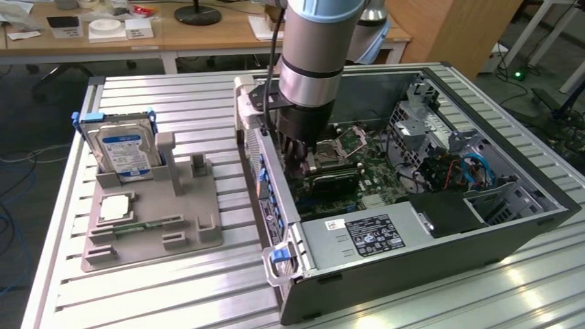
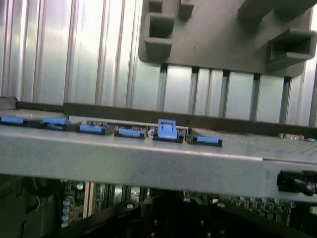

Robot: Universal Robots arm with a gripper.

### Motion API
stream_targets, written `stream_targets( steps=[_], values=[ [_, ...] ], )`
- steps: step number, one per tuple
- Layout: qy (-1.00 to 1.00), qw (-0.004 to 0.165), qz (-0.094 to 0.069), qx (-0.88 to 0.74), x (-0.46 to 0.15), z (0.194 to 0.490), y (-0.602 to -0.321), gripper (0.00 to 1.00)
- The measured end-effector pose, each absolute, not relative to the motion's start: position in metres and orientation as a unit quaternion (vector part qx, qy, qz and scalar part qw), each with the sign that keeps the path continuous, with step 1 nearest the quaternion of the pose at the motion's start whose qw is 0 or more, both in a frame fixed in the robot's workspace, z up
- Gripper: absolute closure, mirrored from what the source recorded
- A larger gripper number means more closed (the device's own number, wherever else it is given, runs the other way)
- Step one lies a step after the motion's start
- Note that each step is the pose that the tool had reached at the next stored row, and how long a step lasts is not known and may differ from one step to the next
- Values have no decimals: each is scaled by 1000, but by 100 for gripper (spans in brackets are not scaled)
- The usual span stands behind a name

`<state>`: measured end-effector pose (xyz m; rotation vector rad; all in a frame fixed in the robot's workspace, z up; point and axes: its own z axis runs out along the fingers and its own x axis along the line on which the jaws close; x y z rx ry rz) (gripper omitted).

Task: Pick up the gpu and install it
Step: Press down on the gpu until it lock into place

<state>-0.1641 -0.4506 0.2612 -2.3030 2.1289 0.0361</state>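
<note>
1 gripper (image 1: pixel 300 159) shut, lowered inside open computer case (image 1: pixel 512 226) over motherboard (image 1: pixel 366 179); can't tell what it holds. Hard drive (image 1: pixel 126 152) stands upright in grey holder (image 1: pixel 183 205).

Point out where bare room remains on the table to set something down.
Free: slatted table behind the grey holder tray, and the strip in front of it. Crowded: inside the computer case, where the arm reaches in.
</note>
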Motion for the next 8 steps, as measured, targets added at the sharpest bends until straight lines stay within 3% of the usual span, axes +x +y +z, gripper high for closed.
stream_targets(
  steps=[8],
  values=[
    [678, 5, 12, -735, -164, 265, -450, 89]
  ],
)
